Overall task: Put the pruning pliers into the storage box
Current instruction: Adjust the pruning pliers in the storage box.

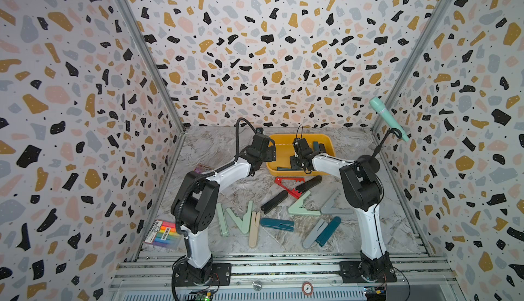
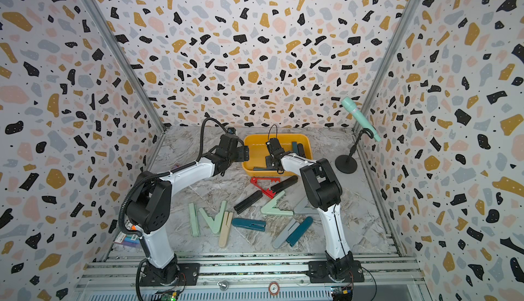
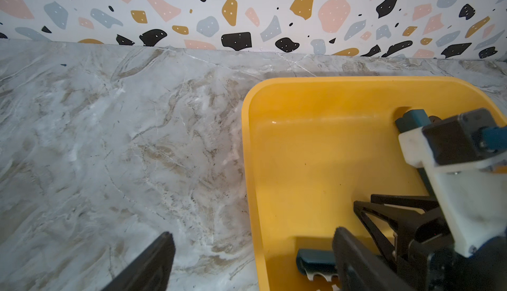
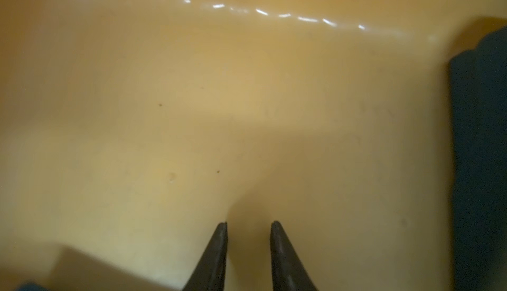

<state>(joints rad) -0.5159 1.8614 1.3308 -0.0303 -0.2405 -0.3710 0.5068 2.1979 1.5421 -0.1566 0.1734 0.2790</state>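
The yellow storage box (image 1: 300, 136) stands at the back of the marble table. A dark teal pruning plier (image 3: 315, 259) lies by its near wall and another (image 3: 411, 118) at its far right end. My right gripper (image 4: 248, 223) points down inside the box (image 4: 247, 97), its jaws a narrow gap apart with nothing between them. My left gripper (image 3: 253, 233) is wide open across the box's left wall (image 3: 247, 138), holding nothing. On the table in front lie several more pliers: red (image 1: 286, 186), black (image 1: 274, 201), mint (image 1: 302, 206), grey (image 1: 334, 204), teal (image 1: 277, 224) and beige (image 1: 254, 228).
A mint microphone (image 1: 388, 119) on a black stand (image 1: 368, 164) is at the right wall. A pack of rainbow markers (image 1: 163, 234) lies front left, and a small purple box (image 1: 202, 169) sits behind the left arm. Patterned walls close in three sides.
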